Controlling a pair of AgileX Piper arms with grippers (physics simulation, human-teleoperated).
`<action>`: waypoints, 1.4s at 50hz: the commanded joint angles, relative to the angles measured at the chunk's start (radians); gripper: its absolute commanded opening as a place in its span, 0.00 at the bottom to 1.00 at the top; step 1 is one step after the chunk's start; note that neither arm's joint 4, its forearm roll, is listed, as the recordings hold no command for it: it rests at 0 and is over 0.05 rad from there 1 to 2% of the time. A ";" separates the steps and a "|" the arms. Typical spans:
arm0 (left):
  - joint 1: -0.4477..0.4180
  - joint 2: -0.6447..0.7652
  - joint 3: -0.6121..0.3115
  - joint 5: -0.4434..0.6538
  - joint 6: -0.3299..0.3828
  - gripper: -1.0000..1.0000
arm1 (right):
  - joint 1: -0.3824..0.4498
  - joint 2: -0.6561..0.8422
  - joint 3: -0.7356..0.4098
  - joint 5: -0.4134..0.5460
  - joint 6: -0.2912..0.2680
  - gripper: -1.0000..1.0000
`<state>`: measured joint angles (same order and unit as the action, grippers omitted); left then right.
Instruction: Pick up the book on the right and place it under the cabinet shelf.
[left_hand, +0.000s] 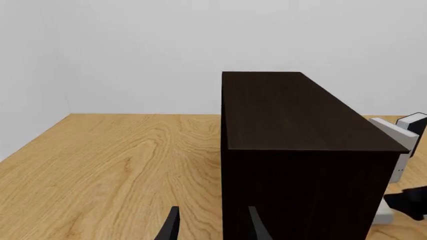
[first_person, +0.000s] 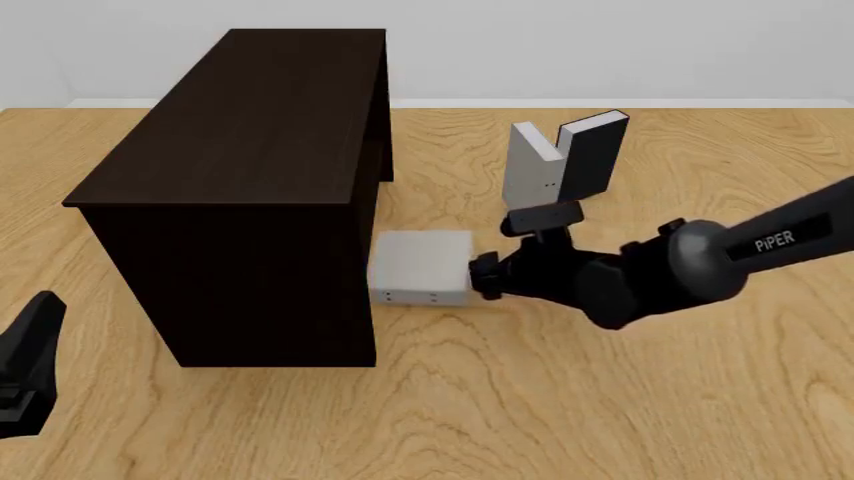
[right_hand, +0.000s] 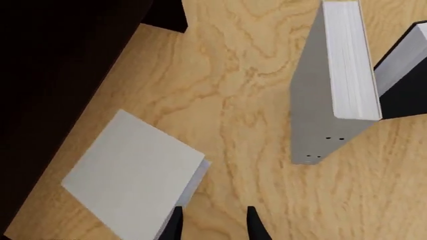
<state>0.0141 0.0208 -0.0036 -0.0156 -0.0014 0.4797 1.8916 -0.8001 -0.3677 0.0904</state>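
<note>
Front view, from left to right: the left end effector sits low at the tabletop edge, apart from everything; in its wrist view the fingers are narrowly apart and hold nothing. Next stands the dark cabinet shelf. Flat on the tabletop lies the light-grey book, one edge near the cabinet's base at its right side. The right end effector is just at the book's right edge; its fingers are a little apart and not gripping the book. Behind, a second grey book stands upright, with a black-covered book leaning beside it.
</note>
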 joint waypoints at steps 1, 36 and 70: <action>0.000 0.000 0.000 0.000 0.000 1.00 | 0.063 0.000 -0.030 0.006 0.053 1.00; 0.001 -0.004 -0.001 0.005 0.000 1.00 | 0.178 0.068 -0.140 0.024 0.076 1.00; 0.002 0.000 0.000 0.000 0.000 1.00 | 0.239 0.142 -0.237 0.055 0.080 1.00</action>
<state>0.0155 0.0214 -0.0045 -0.0154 -0.0014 0.6368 1.9924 -1.0015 -0.3249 -0.0057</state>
